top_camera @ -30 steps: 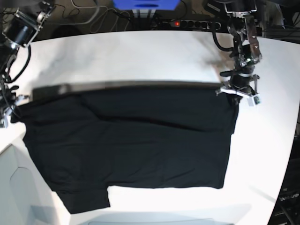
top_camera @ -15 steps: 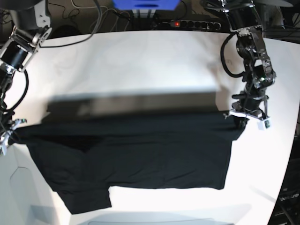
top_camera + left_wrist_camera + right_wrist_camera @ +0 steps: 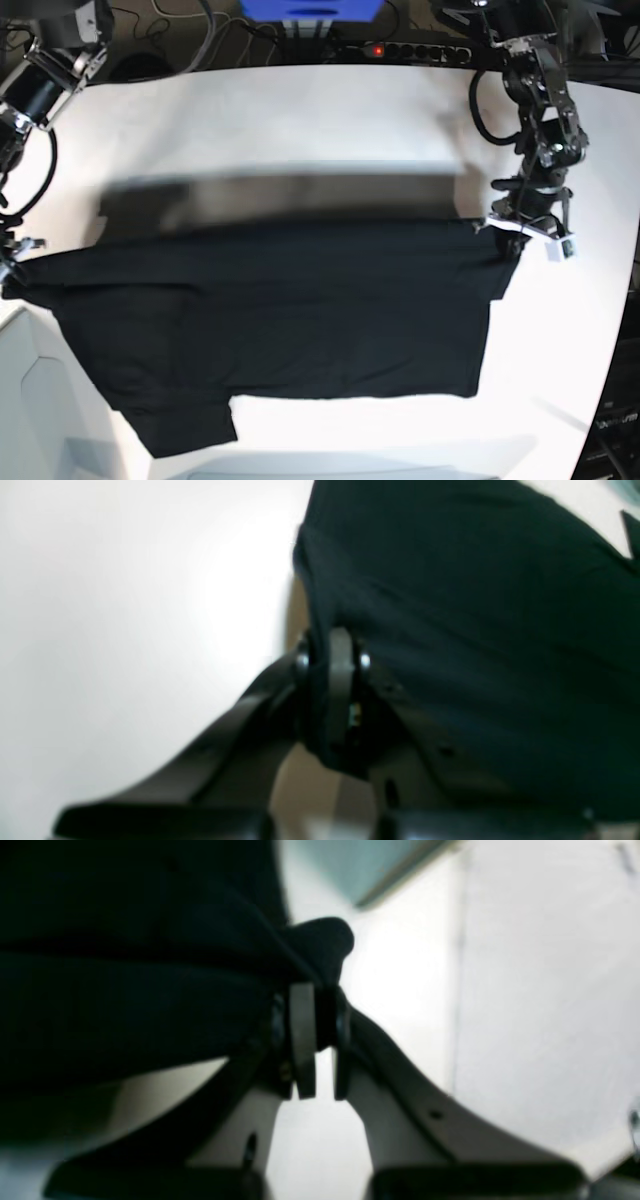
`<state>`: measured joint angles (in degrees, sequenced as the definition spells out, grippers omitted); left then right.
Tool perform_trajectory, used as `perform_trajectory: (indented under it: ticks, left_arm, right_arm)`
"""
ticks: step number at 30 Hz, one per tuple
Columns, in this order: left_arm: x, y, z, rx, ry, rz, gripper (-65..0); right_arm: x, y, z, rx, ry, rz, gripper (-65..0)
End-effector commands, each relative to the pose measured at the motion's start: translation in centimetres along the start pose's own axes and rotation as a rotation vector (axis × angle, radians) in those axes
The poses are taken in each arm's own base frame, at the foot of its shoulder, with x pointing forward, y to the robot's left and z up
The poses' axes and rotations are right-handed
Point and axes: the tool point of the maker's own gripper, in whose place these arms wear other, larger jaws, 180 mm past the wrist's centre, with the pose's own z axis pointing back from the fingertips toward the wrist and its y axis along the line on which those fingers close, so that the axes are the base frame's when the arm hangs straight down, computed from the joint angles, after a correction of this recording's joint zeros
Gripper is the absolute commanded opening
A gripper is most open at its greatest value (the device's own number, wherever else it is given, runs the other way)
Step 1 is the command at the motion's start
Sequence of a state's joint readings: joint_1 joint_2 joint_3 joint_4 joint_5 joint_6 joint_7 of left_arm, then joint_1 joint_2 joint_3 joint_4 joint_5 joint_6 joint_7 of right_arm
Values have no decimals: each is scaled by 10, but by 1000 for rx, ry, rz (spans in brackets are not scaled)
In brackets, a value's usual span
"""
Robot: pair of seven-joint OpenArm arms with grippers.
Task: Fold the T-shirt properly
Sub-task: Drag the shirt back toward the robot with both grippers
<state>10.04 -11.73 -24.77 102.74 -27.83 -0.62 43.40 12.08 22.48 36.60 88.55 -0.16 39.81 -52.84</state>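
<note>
Both hands, left (image 3: 527, 232) and right (image 3: 315, 1040), pinched shirt (image 3: 280, 320) corners above the counter (image 3: 300, 120); uneven lowering risked a skewed fold.

Plain black short-sleeved cloth T-shirt (image 3: 280, 310), no print showing; smooth white table (image 3: 300, 120); blue box (image 3: 310, 10) behind; black power strip (image 3: 405, 50) with red light.

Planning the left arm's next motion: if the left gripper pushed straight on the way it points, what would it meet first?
The left gripper points down, shut on a corner of the T-shirt. Straight on, that pinched cloth would probably reach the white table first; the height above it is unclear.
</note>
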Motion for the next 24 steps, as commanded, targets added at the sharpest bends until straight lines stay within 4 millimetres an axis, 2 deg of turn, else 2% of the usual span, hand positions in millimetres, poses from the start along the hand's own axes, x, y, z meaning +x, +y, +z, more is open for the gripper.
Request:
perform_trajectory:
  ticks: [1,6,10,17,24]
  left_arm:
    - [13,4,5,14,-45,-19,-649]
    - [-15,7,12,25,12,-7,-649]
    - [-45,26,23,73,76,15,-649]
    - [-89,41,42,113,181,19,-650]
    - [-117,54,60,144,257,3,-650]
  right_arm:
    - [13,-9,7,-29,-42,12,-650]
    - [-39,3,9,-5,66,58,-650]
    - [-85,18,12,33,165,82,-650]
    - [-140,39,24,89,236,109,-650]
    - [-174,44,36,97,271,78,-650]
